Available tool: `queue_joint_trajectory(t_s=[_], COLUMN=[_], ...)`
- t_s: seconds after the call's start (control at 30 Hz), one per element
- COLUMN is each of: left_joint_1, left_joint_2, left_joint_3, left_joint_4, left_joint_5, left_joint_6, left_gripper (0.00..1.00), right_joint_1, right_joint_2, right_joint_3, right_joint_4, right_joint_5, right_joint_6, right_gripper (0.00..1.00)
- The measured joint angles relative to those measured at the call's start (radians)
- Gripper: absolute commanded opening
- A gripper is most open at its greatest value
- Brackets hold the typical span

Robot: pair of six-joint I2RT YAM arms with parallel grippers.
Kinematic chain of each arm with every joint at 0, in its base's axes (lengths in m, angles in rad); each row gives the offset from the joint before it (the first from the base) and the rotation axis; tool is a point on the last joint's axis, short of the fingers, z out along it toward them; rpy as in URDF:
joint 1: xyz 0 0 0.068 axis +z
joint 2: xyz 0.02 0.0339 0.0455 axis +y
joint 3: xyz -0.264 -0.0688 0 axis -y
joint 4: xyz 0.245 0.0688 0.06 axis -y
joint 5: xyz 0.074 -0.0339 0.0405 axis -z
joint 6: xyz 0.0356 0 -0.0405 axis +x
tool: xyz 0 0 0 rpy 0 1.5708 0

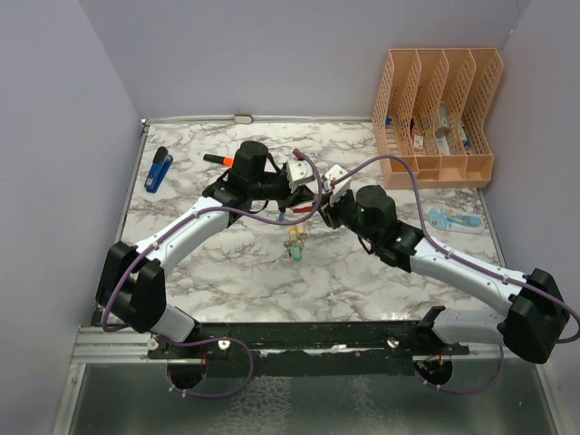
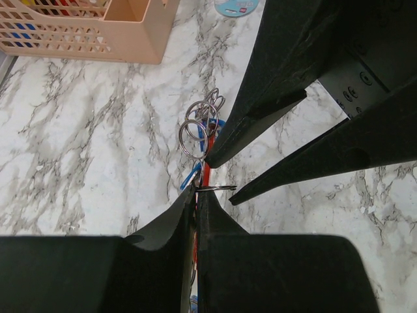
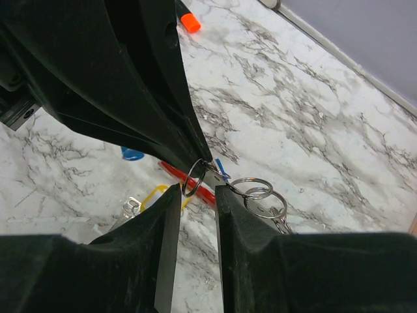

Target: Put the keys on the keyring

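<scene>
On the white marble-patterned desk (image 1: 227, 272), nearest the arm bases, small metal keys with yellow and green plastic head covers (image 1: 294, 246) are lying loose, just in front of the spot where the two arms are meeting. Above them the left gripper (image 2: 197, 195) is clenching its fingers tight on the red side of the large D-shaped silver-and-red keyring (image 3: 172, 171), holding it high over the desk middle. The right gripper (image 3: 195, 192) is facing it tip to tip, its fingers standing apart with a thin silver wire ring (image 3: 193, 177) sitting in the gap between them; nothing is being pinched there. A cluster of small silver split rings (image 3: 257, 189) is hanging off the same spot, and a blue-capped key (image 3: 132, 154) is lying just beside the red bar. Farther back on the left, an orange marker (image 1: 217, 159) and a blue stapler (image 1: 159, 169) are resting well apart from the grippers. At the far right corner a peach plastic file organizer (image 1: 435, 118) is standing against the wall, with a pale blue flat item (image 1: 453, 220) lying in front of it.
</scene>
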Motion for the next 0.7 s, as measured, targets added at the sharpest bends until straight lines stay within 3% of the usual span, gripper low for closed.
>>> queue_joint_trajectory(t_s=[0.2,0.57,0.7], left_joint_1=[-0.003,-0.01,-0.01], left_joint_2=[0.0,0.0,0.0], left_joint_3=[0.0,0.002,0.005], left_joint_4=[-0.002,-0.009,-0.008], left_joint_5=[0.0,-0.003,-0.008], left_joint_6=[-0.004,-0.007,-0.007], left_gripper=[0.0,0.0,0.03], right_joint_1=[0.0,0.0,0.0], right_joint_2=[0.008,0.022,0.016], right_joint_3=[0.0,0.0,-0.01], right_joint_4=[0.01,0.017,0.032], right_joint_5=[0.006,0.015,0.034], right_joint_6=[-0.005,-0.017,-0.016], right_gripper=[0.24,0.03,0.01])
